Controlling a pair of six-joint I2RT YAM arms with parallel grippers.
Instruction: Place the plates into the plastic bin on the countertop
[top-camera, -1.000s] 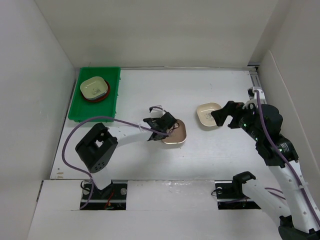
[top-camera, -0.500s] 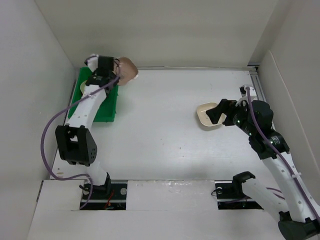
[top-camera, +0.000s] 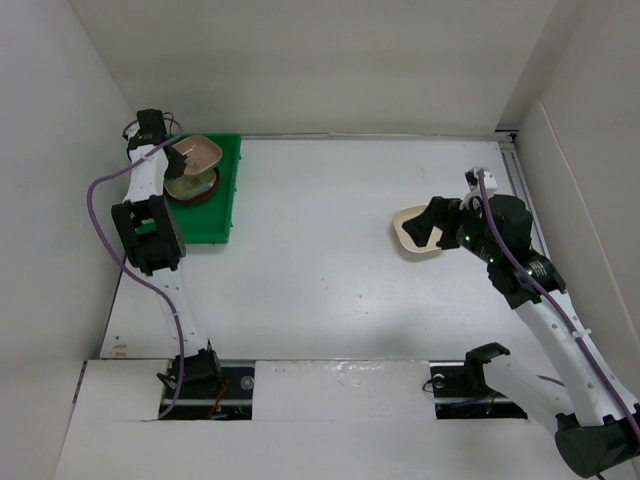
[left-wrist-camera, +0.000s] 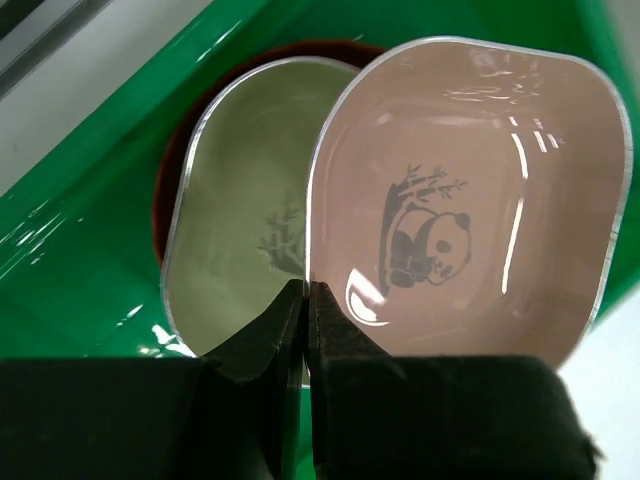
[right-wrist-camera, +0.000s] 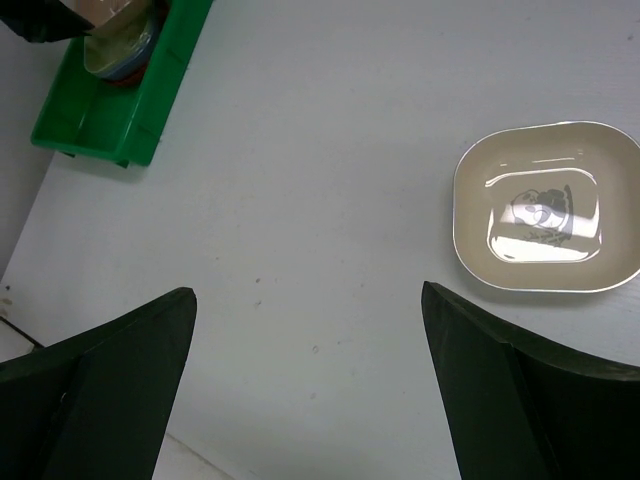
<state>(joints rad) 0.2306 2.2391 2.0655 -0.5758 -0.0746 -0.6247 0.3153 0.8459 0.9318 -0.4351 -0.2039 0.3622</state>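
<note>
Bright green shallow rectangular plastic bin (top-camera: 218, 215) sat at the far left of the desk, against the left wall. Inside it was a pale green rounded-square plate (left-wrist-camera: 235, 230) lying on a round red-brown plate (left-wrist-camera: 168, 190); only the dark rim of the lower one showed. The right wrist view hinted at something bluish in that stack, too small to call.

You had the left gripper (left-wrist-camera: 305, 290) over the bin, jaws clamped together on the near rim of a pinkish-tan rounded-square plate (left-wrist-camera: 470, 200) with a panda print in its well. That plate was tilted and overlapped the pale green one from above; could not tell whether the two touched.

A cream rounded-square plate (right-wrist-camera: 545, 207) lay flat on the bare desk at the right, well apart from the bin. Your right gripper (right-wrist-camera: 310, 380) hung near it with its jaws wide apart and nothing between them. In the wrist view the plate lay ahead and to the right, outside the fingers.

Flat white desk (top-camera: 320, 240), plain white walls (top-camera: 300, 60) on three sides. A purple cable (top-camera: 98, 195) ran along the left arm.
</note>
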